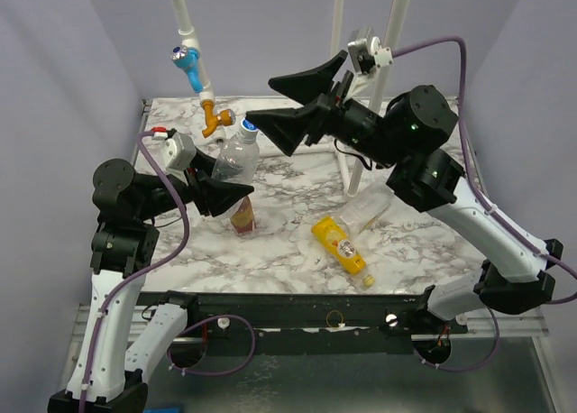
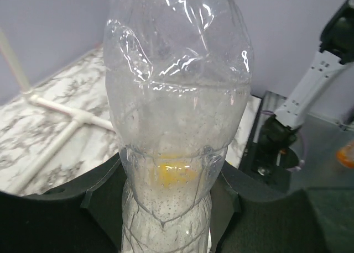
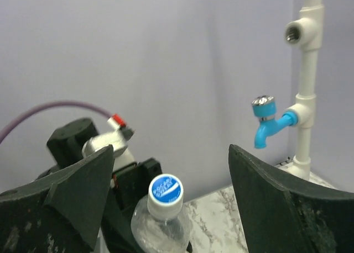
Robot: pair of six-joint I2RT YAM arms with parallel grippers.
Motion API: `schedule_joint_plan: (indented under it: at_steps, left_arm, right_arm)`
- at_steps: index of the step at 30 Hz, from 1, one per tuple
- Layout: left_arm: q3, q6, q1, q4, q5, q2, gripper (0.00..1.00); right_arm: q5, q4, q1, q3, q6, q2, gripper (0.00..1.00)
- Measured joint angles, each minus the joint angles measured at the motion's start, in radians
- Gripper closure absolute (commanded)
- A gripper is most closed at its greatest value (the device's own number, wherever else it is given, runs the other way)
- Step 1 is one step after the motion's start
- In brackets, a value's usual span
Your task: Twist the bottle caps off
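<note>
My left gripper [image 1: 221,186] is shut on the lower body of the wider clear bottle [image 1: 236,159], holding it tilted above the table. In the left wrist view the bottle [image 2: 177,126] fills the frame between the black fingers [image 2: 97,195]. Its blue-and-white cap [image 1: 249,123] is on the neck. My right gripper [image 1: 260,102] is open beside that cap. In the right wrist view the cap [image 3: 166,190] sits low between the spread jaws of this gripper [image 3: 171,151], touching neither. A brown bottle with a tan label [image 1: 242,216] stands, and a yellow bottle [image 1: 341,244] and a slim clear bottle [image 1: 365,210] lie on the marble.
A white pipe carrying a blue tap [image 1: 187,59] and a brass fitting [image 1: 216,120] hangs at the back left. More white pipes [image 1: 356,115] stand behind the right arm. The marble table [image 1: 424,251] ends at a black rail at the near side.
</note>
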Motion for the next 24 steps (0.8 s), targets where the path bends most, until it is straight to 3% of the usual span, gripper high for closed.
schedule_joint_plan:
  at_steps: [5,13,24]
  left_arm:
    - [-0.015,0.105,0.0,-0.008,-0.127,-0.018,1.0]
    - [-0.042,0.178,0.002,-0.028,-0.198,-0.024,1.0]
    - [-0.053,0.201,0.002,-0.028,-0.209,-0.025,1.0]
  right_arm:
    - [0.109,-0.172,0.0,0.241,0.01,0.148,0.17]
    - [0.166,-0.244,-0.002,0.209,0.039,0.185,0.23]
    - [0.119,-0.156,-0.005,0.124,0.102,0.159,0.27]
